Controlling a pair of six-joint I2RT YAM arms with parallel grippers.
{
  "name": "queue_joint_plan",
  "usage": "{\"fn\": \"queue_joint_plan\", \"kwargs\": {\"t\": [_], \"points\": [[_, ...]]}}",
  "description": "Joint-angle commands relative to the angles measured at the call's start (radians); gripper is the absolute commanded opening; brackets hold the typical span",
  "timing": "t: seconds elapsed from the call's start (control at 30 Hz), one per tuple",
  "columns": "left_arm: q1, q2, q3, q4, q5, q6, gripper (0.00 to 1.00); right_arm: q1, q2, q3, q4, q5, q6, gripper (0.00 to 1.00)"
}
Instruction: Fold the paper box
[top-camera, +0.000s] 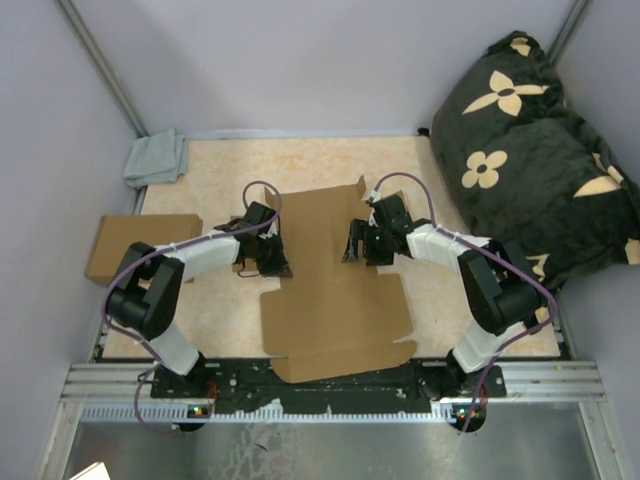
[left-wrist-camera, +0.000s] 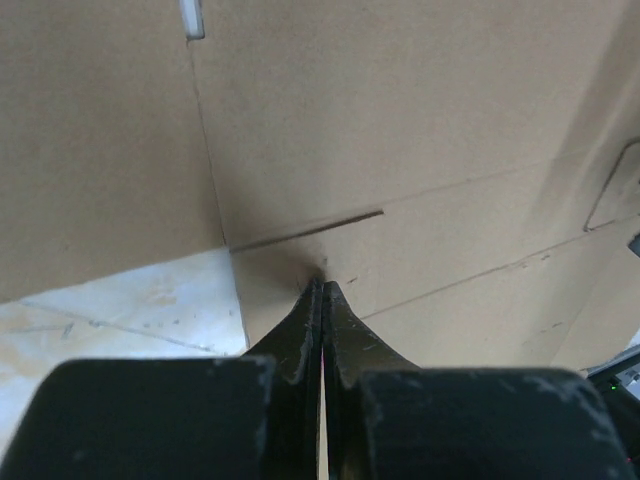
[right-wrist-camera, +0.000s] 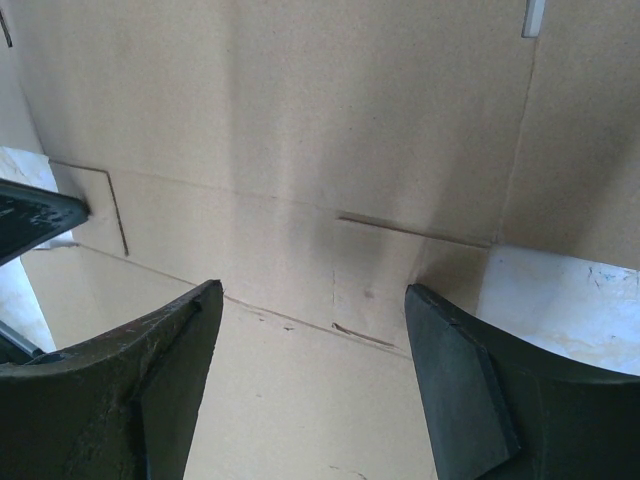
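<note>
The paper box lies unfolded in the middle of the table as plain brown die-cut cardboard, its far panel between the two grippers. My left gripper is shut with nothing between its fingers. Its tips touch the cardboard just below a thin slit, beside the box's left edge. At the box's right side my right gripper is open, its fingers spread over a crease with only cardboard beneath. Beyond both creases the far panel lies flat.
A second flat brown cardboard box lies at the table's left edge. A small grey cloth sits at the back left corner. A big black pillow with cream flowers fills the right side. Grey walls close in the table.
</note>
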Motion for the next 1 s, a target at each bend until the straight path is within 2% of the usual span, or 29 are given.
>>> {"fn": "queue_joint_plan", "kwargs": {"t": [0.0,0.13,0.3,0.37,0.5,0.6,0.77,0.97], "points": [[-0.018,0.095,0.044,0.016,0.008,0.003,0.0,0.011,0.078,-0.031,-0.032,0.049,-0.011,0.75],[-0.027,0.17,0.064,-0.034,-0.021,0.022,0.0,0.011,0.076,-0.028,-0.041,0.053,-0.012,0.75],[-0.027,0.091,0.041,-0.059,-0.067,0.028,0.0,0.011,0.047,-0.011,-0.069,0.057,-0.016,0.75],[-0.027,0.048,0.07,-0.095,-0.088,0.041,0.03,0.011,0.023,0.024,-0.1,0.068,-0.027,0.75],[-0.026,-0.019,0.201,-0.17,-0.161,0.087,0.18,0.012,-0.038,0.147,-0.219,0.122,-0.069,0.75],[-0.024,-0.009,0.326,-0.222,-0.252,0.112,0.39,0.009,-0.065,0.261,-0.305,0.197,-0.111,0.76],[0.022,0.086,0.503,-0.226,-0.315,0.154,0.44,-0.002,-0.083,0.397,-0.403,0.314,-0.161,0.77],[0.152,0.298,0.731,-0.267,-0.276,0.155,0.44,-0.036,-0.164,0.386,-0.422,0.355,-0.191,0.77]]}}
